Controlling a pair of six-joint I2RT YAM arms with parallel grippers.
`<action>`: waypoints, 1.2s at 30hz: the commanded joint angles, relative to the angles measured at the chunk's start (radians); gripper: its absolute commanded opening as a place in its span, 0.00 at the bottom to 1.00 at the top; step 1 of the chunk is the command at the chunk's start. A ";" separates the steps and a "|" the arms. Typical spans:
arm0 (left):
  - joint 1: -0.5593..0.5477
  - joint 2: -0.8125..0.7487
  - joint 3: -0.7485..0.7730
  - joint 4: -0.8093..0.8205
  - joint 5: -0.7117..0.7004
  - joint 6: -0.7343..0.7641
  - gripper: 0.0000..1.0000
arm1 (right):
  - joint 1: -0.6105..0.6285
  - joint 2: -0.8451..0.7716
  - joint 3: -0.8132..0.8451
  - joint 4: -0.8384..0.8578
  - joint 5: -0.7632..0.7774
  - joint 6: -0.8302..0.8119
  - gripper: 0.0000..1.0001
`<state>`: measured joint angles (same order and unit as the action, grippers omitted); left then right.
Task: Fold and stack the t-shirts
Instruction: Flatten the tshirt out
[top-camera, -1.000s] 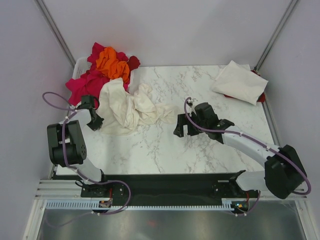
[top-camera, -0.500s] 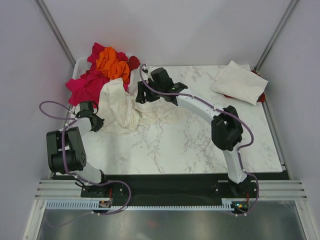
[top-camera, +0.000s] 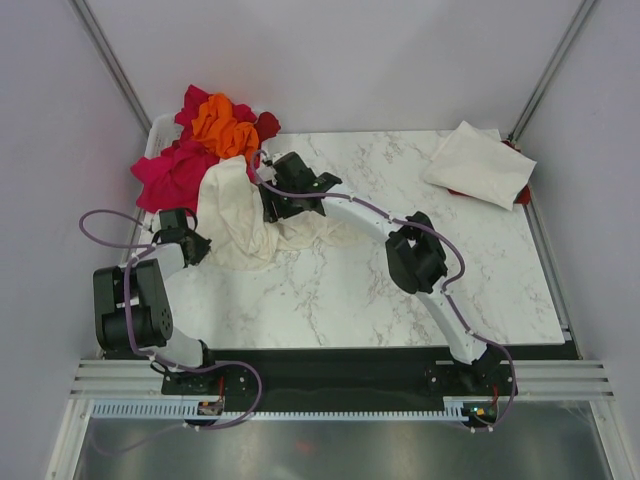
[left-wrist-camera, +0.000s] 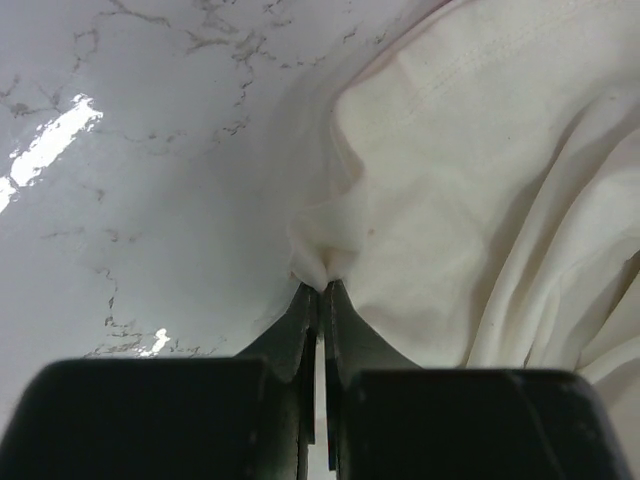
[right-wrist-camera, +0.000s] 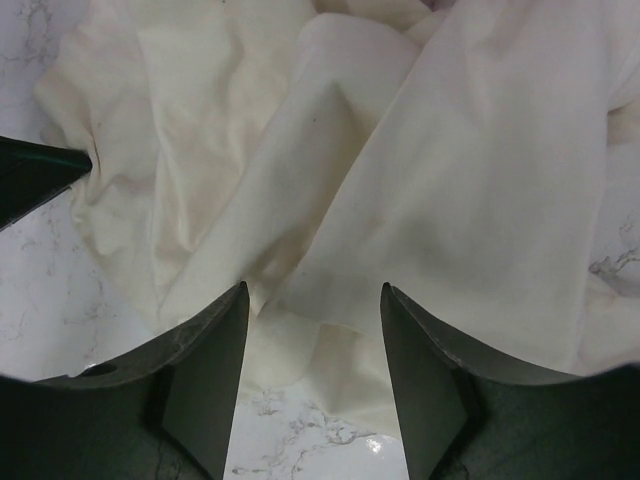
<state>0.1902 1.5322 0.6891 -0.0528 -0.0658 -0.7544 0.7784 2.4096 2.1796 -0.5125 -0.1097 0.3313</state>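
A crumpled cream t-shirt (top-camera: 240, 215) lies spread on the marble table at the left. My left gripper (top-camera: 192, 247) is shut on a pinch of its near-left edge (left-wrist-camera: 322, 268), low on the tabletop. My right gripper (top-camera: 270, 203) reaches across to the shirt's right part. It is open, and its fingers (right-wrist-camera: 232, 310) straddle a loose fold of cream cloth (right-wrist-camera: 330, 200) without pressing on it. A heap of magenta (top-camera: 170, 170), orange (top-camera: 222, 125) and dark red (top-camera: 267, 125) t-shirts is piled at the back left. A folded cream t-shirt (top-camera: 480, 163) rests at the back right.
The coloured heap sits in a white basket (top-camera: 158, 128) at the table's back-left corner. A red shirt edge (top-camera: 521, 196) shows under the folded cream one. Grey walls stand close on the left and right. My left fingertip (right-wrist-camera: 40, 170) shows at the left edge of the right wrist view.
My right arm has swung from the table's middle to the left, over the cream shirt, and its jaws have narrowed. The left gripper has shifted slightly, still pinching the shirt.
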 joint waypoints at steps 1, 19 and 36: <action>-0.003 0.009 -0.034 -0.024 0.027 -0.023 0.02 | 0.010 0.017 0.060 -0.014 0.041 -0.020 0.63; -0.003 0.014 -0.036 -0.005 0.044 -0.014 0.02 | 0.002 0.042 0.128 -0.008 0.120 -0.035 0.47; -0.003 0.017 -0.039 0.004 0.047 -0.010 0.02 | 0.016 0.031 0.086 0.048 0.082 0.002 0.62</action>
<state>0.1905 1.5318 0.6792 -0.0292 -0.0399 -0.7547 0.7830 2.4710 2.2719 -0.5140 -0.0265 0.3244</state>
